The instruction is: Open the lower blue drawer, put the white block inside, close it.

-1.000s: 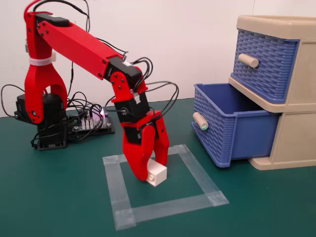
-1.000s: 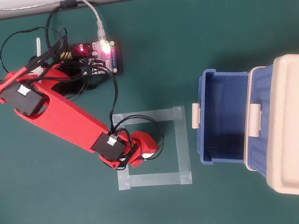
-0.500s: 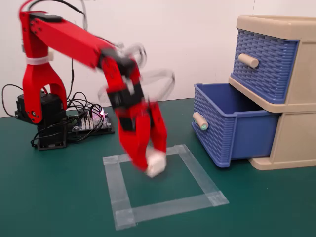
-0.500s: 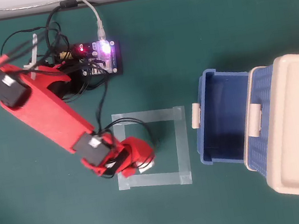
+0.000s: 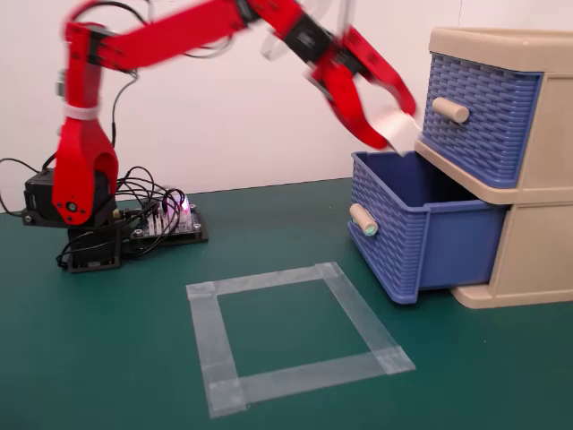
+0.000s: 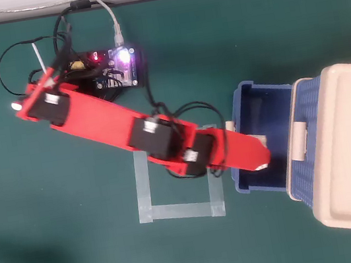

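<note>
The lower blue drawer (image 5: pixel 421 235) of the beige cabinet (image 5: pixel 537 251) is pulled open, and its beige knob (image 5: pixel 363 219) has a greenish tip. My red gripper (image 5: pixel 394 134) hangs just above the drawer's open top, shut on the white block (image 5: pixel 401 125), which looks blurred. In the overhead view my gripper (image 6: pixel 262 152) reaches over the front part of the open drawer (image 6: pixel 254 99). The block is mostly hidden under it there. The upper blue drawer (image 5: pixel 479 112) with its plain knob (image 5: pixel 450 109) is closed.
A square of clear tape (image 5: pixel 295 340) lies on the green table in front of the drawer. The arm's base (image 5: pixel 85 215), a circuit board (image 5: pixel 170 219) and cables sit at the left of the fixed view.
</note>
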Controlling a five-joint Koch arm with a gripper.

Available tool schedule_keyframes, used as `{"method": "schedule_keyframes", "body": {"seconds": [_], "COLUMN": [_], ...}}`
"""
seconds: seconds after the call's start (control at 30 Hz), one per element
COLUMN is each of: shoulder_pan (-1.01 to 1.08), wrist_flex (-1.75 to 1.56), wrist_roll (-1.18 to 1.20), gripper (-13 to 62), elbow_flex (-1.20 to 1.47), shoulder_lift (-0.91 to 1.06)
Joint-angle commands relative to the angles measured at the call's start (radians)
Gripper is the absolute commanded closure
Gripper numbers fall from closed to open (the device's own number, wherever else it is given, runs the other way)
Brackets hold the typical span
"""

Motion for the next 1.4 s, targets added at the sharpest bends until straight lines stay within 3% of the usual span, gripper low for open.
{"method": "schedule_keyframes", "body": {"seconds": [0.0,0.07,0.2,0.23,0.3,0.43,0.57,0.73,1.0,1.37], "shoulder_pan": [-0.028,-0.028,-0.041,-0.054,-0.069,-0.067,-0.063,-0.052,-0.018,-0.06], "wrist_flex": [0.003,-0.003,-0.064,-0.103,-0.135,-0.055,0.318,0.801,0.758,0.36], "wrist_roll": [0.044,0.04,0.018,0.026,0.031,0.026,0.014,-0.158,-0.173,-0.138], "gripper": [57.2,56.5,27.1,21.6,18.0,17.1,17.1,17.1,17.1,17.1], "elbow_flex": [-0.092,-0.12,-0.138,-0.141,-0.14,-0.135,-0.123,-0.101,-0.092,-0.549], "shoulder_lift": [-0.011,-0.018,-0.035,-0.041,-0.035,0.054,0.172,0.14,-0.17,-0.462]}}
